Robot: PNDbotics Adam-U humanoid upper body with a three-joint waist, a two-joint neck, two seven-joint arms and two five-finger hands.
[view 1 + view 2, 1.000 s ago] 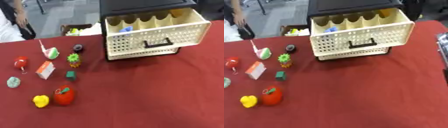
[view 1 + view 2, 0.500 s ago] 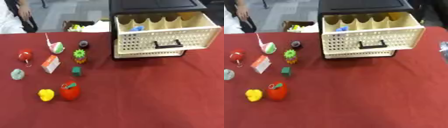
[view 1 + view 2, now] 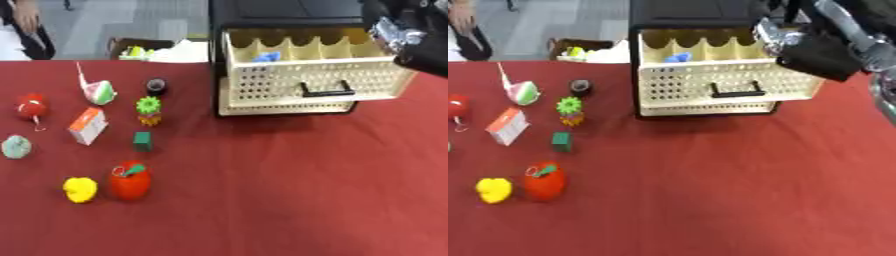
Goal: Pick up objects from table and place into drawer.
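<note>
Nine small objects lie on the red tablecloth (image 3: pixel 289 200). One cream perforated plastic drawer (image 3: pixel 319 80) stands open, holding one blue item (image 3: pixel 267 56).

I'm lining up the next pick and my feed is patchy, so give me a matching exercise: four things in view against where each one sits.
Things:
1. small blue object
2. yellow rounded toy
3. small dark green cube
4. black cylinder-shaped piece

Places:
A. nearest the front table edge, left of the red apple toy
B. inside the open cream perforated drawer
C. farthest back of the loose items, right of the pink-and-green cone
D. just in front of the green-topped pineapple toy

Pairs: 1-B, 2-A, 3-D, 4-C
</note>
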